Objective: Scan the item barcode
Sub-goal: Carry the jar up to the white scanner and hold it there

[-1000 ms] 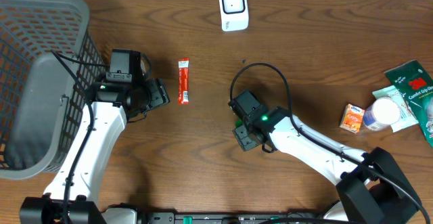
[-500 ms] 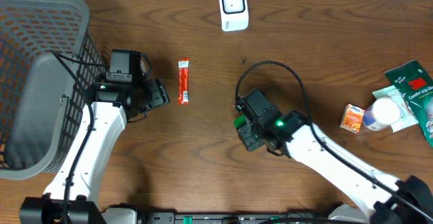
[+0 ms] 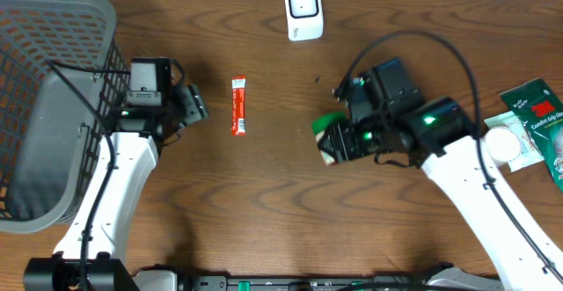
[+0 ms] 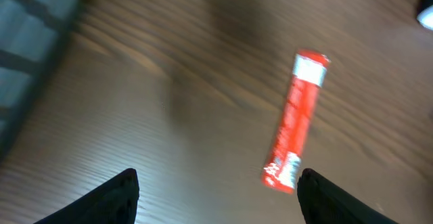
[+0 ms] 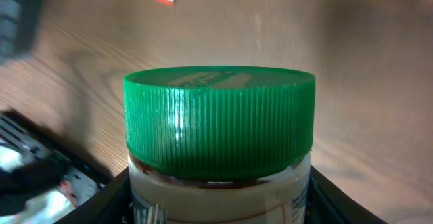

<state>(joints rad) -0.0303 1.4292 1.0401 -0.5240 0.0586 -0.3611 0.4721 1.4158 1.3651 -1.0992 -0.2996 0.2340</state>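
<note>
A jar with a green ribbed lid (image 5: 220, 119) and a pale label fills the right wrist view. My right gripper (image 5: 218, 198) is shut on its body, one finger on either side. From overhead the jar (image 3: 326, 126) hangs above the middle of the table, in front of the white scanner (image 3: 303, 10) at the far edge; part of a barcode shows in the right wrist view. My left gripper (image 4: 216, 197) stands open over bare wood with nothing between its fingers. A red sachet (image 4: 298, 122) lies just ahead and right of it, and it shows overhead as the red sachet (image 3: 238, 105) to the right of my left gripper (image 3: 195, 106).
A grey mesh basket (image 3: 97, 14) fills the left side, close behind my left arm. At the right edge lie a green packet (image 3: 538, 106) and a white round container (image 3: 503, 143). A black cable (image 3: 440, 49) loops over my right arm.
My right arm has risen with the jar in its grip. My left gripper has shifted slightly back toward the basket.
</note>
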